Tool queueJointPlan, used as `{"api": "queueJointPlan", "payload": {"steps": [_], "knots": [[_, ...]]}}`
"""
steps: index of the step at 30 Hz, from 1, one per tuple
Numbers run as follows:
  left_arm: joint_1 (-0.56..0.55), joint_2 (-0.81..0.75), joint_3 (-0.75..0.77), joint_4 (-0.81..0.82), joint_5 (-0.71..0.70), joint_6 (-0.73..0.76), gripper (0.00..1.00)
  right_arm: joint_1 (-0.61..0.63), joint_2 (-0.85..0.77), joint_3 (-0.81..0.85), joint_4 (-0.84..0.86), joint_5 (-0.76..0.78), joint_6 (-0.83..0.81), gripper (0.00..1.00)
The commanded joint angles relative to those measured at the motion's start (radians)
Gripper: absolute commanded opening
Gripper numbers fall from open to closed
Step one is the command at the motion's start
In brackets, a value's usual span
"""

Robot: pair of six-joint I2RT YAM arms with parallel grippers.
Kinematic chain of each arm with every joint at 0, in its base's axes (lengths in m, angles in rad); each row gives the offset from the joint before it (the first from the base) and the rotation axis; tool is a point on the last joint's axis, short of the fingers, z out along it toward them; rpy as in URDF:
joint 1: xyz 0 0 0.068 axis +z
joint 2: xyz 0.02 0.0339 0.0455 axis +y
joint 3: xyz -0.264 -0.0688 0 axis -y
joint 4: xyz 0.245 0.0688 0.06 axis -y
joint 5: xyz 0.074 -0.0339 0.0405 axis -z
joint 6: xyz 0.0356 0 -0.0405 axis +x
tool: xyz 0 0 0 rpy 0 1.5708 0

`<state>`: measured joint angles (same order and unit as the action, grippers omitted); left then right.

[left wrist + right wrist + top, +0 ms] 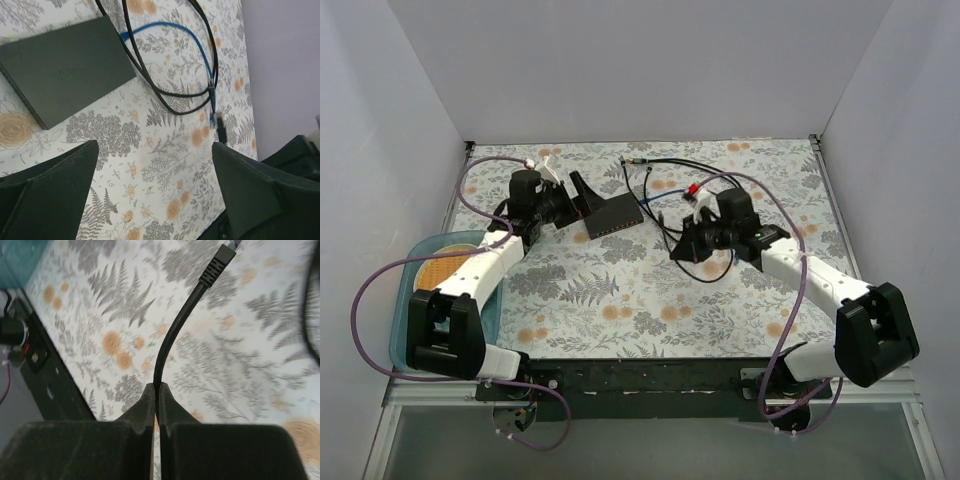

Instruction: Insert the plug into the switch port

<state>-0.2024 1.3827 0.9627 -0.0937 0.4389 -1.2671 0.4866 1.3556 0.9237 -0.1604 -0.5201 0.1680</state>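
Two grippers work the area, with the switch (613,215) betw. them.

Switch: flat, dark grey, rect. box with a matte top. It lies flat on the floral table (620,300) at back-centre, turned diagonally. Sockets on its long edge can be made out. A blue cable (165,26) runs up to one corner, and black cables (165,95) loop beside it.

L gripper (155,192): jaws at full spread, nothing betw. the pads. It hangs above the table by the switch's left end, not touching it.

R gripper (157,407): jaws fully closed, pinching the plug cable (165,350) behind the plug (219,264).

Plug: black ribbed boot, tip cut off by the frame edge. It sits over the table, apart from the switch, on its right side.

Teal tray (405,300) sits at the near-left corner.
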Motion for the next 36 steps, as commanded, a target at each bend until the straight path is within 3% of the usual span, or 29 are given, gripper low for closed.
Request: {"api": "queueJointPlan", "payload": {"steps": [1, 7, 11, 17, 24, 31, 34, 36], "knots": [[-0.031, 0.004, -0.048, 0.088, 0.104, -0.038, 0.96, 0.113, -0.004, -0.063, 0.151, -0.046, -0.022, 0.01], [-0.127, 0.033, -0.079, 0.144, 0.100, -0.051, 0.89, 0.184, 0.034, -0.080, 0.254, -0.058, 0.010, 0.01], [-0.147, 0.068, -0.079, 0.172, 0.109, -0.069, 0.76, 0.205, 0.053, -0.059, 0.251, -0.047, 0.011, 0.01], [-0.169, 0.091, -0.067, 0.183, 0.118, -0.072, 0.68, 0.216, 0.060, -0.060, 0.239, -0.032, 0.007, 0.01], [-0.192, 0.116, -0.056, 0.187, 0.124, -0.071, 0.52, 0.218, 0.037, -0.072, 0.245, -0.023, 0.016, 0.01], [-0.219, 0.122, -0.056, 0.198, 0.124, -0.074, 0.30, 0.218, 0.022, -0.088, 0.257, -0.023, 0.028, 0.01], [-0.227, 0.124, -0.059, 0.206, 0.127, -0.075, 0.04, 0.219, 0.019, -0.092, 0.259, -0.020, 0.028, 0.01], [-0.230, 0.119, -0.065, 0.215, 0.133, -0.081, 0.00, 0.219, 0.022, -0.088, 0.259, -0.017, 0.028, 0.01]]}}
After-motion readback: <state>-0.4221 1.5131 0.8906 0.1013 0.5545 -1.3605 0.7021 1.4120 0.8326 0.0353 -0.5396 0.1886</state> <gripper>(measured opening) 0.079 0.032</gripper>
